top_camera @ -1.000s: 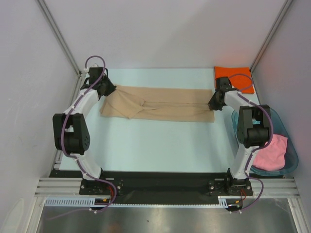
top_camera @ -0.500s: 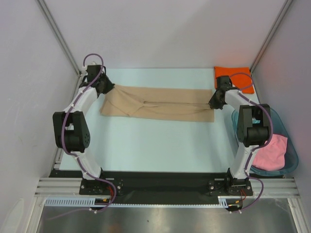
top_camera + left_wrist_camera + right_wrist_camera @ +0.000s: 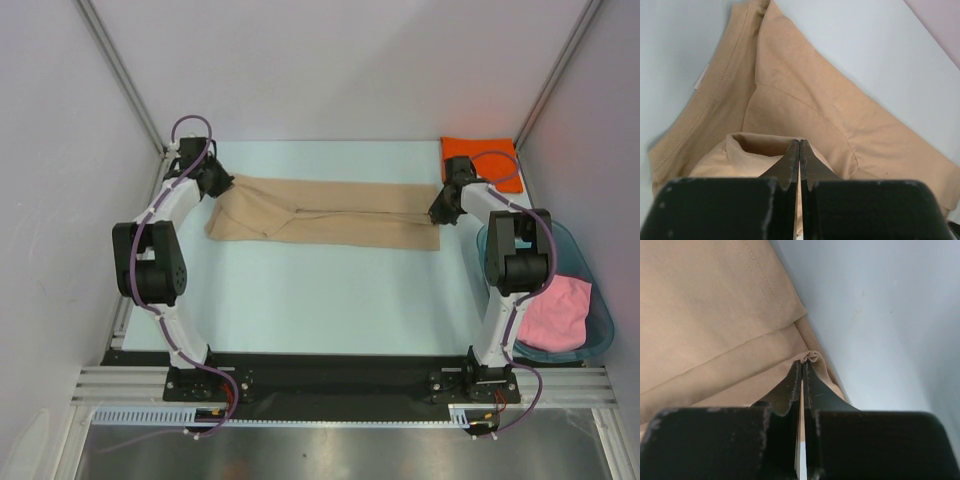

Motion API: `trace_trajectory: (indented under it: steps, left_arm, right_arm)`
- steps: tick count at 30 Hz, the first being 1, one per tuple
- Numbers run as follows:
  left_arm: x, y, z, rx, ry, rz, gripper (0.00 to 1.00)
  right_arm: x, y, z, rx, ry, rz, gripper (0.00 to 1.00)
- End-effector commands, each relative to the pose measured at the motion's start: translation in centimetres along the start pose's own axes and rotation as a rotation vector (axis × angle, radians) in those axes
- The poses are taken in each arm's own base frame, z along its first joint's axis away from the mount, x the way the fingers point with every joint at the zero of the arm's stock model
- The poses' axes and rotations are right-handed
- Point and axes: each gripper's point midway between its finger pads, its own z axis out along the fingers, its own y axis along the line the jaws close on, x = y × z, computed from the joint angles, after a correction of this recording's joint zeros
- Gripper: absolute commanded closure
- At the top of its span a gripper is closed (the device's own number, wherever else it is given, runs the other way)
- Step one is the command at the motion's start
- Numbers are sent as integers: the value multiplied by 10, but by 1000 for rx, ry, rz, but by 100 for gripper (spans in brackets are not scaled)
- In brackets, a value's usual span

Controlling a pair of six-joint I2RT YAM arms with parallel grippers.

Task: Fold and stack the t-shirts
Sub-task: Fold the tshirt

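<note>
Pale blue tabletop (image 3: 320,300) between white enclosure walls (image 3: 330,70): the tan t-shirt (image 3: 330,215) lies drawn out into a long band across the far half of the surface. It is partly folded lengthwise, with a crease running along its middle.

At the band's left end, the left gripper (image 3: 222,186) has its jaws pressed together on a raised fold of the tan cloth, near a stitched hem. A small pale tab (image 3: 701,77) shows beside that hem in the left wrist view, too blurred to read.

At the right end, the right gripper (image 3: 438,213) pinches the middle of the edge of the same shirt, jaws closed tight. In the right wrist view the fabric puckers at the fingertips.

Just behind the right wrist, in the table's far right corner, the orange t-shirt (image 3: 470,150) sits folded flat. The pink t-shirt (image 3: 560,310) lies crumpled inside a translucent teal tub (image 3: 600,305) at the table's right edge, beside the right arm.
</note>
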Motion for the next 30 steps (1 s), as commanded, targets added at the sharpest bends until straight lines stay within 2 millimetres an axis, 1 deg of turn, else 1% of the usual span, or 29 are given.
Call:
trace_trajectory:
  steps: [1, 5, 7, 9, 10, 11, 12, 13, 14, 15, 16, 17, 18, 19, 20, 21, 22, 23, 24, 25, 26, 27, 28, 29, 30]
  left_arm:
    - [-20, -9, -4, 28, -42, -9, 100]
    - [-18, -6, 0, 18, -38, -2, 99]
    - [-17, -5, 0, 13, -40, 16, 92]
    - [-23, -1, -3, -7, -64, 55, 77]
    - [-26, 0, -6, -14, -76, 72, 69]
    - [-35, 8, -11, -70, -116, 81, 56]
    - [-39, 11, -17, -89, -128, 82, 50]
    - [-44, 8, -32, -80, -155, 84, 42]
    - [-46, 6, -39, -71, -169, 83, 39]
    - [-44, -1, -45, -40, -164, 84, 38]
    - [-42, -7, -56, -7, -166, 92, 37]
    - [-36, -11, -58, 20, -154, 96, 37]
    - [-24, -22, -61, 82, -114, 103, 38]
    - [-7, -22, -58, 112, -67, 107, 43]
    - [1, -27, -56, 157, -47, 108, 45]
    - [24, -33, -54, 215, 26, 105, 47]
    - [32, -35, -52, 243, 54, 107, 53]
    - [52, -46, -47, 279, 98, 130, 55]
    - [68, -55, -47, 305, 135, 147, 57]
    - [79, -55, -45, 301, 155, 153, 58]
    - [85, -57, -44, 304, 156, 162, 60]
    - [97, -57, -46, 307, 173, 165, 61]
    - [102, -58, -47, 317, 179, 163, 64]
    - [104, -61, -48, 329, 176, 157, 64]
    - [107, -60, -47, 328, 182, 153, 65]
  right_arm:
    - [-21, 11, -2, -34, -45, 5, 100]
    - [-23, 15, 0, -46, -50, 3, 100]
    - [-24, 18, 0, -57, -51, -9, 100]
    - [-32, 19, -3, -57, -74, -55, 87]
    - [-36, 18, -6, -55, -86, -79, 73]
    - [-42, 15, -9, -37, -113, -117, 67]
    - [-45, 18, -14, -28, -136, -147, 63]
    - [-54, 23, -28, -24, -180, -167, 55]
    - [-58, 22, -35, 6, -212, -186, 52]
    - [-55, 33, -44, -8, -223, -225, 51]
    - [-56, 45, -59, -46, -245, -239, 48]
    - [-47, 59, -64, -102, -229, -255, 47]
    - [-33, 79, -71, -165, -212, -266, 47]
    - [-25, 92, -75, -219, -200, -266, 47]
    - [-8, 109, -78, -300, -151, -278, 47]
    - [5, 122, -80, -345, -122, -286, 47]
    - [23, 141, -79, -393, -95, -290, 49]
    - [39, 157, -81, -451, -58, -306, 51]
    - [48, 169, -81, -491, -40, -312, 53]
    - [65, 192, -86, -556, -29, -324, 60]
    - [79, 203, -82, -587, -3, -331, 63]
    - [88, 216, -83, -624, 6, -336, 66]
    - [98, 235, -89, -687, 24, -313, 74]
    - [118, 247, -84, -712, 59, -318, 79]
    - [127, 256, -85, -739, 72, -311, 84]
